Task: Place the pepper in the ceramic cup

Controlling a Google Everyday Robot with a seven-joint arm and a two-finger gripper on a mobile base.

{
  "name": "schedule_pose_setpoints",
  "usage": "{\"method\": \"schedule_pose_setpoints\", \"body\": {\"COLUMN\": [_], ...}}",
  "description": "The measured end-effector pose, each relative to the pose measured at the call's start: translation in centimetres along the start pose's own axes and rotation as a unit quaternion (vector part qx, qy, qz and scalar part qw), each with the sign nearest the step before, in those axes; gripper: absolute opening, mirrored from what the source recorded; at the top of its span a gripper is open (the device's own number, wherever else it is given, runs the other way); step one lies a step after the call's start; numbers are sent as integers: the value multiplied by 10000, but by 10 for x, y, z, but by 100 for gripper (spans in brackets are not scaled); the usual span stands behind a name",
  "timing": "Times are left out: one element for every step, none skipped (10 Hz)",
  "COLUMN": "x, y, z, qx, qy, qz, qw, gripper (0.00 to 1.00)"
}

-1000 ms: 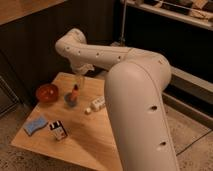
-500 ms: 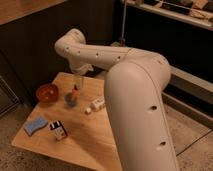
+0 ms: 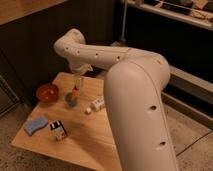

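The small grey-blue ceramic cup (image 3: 71, 99) stands on the wooden table (image 3: 90, 135), right of the red bowl. The slim orange-red pepper (image 3: 74, 92) stands upright with its lower end in or just over the cup. My gripper (image 3: 77, 83) hangs straight down from the white arm, directly above the cup, well above the pepper's upper end.
A glossy red bowl (image 3: 47, 92) sits at the table's left. A white bottle lies right of the cup. A blue sponge (image 3: 36, 124) and a small black-and-white carton (image 3: 57, 130) lie near the front left. My big white arm covers the table's right side.
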Motion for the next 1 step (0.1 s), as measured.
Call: {"method": "schedule_pose_setpoints", "body": {"x": [0], "y": [0], "z": [0], "qx": [0], "qy": [1], "qz": [1], "qw": [10000], "gripper": [80]}}
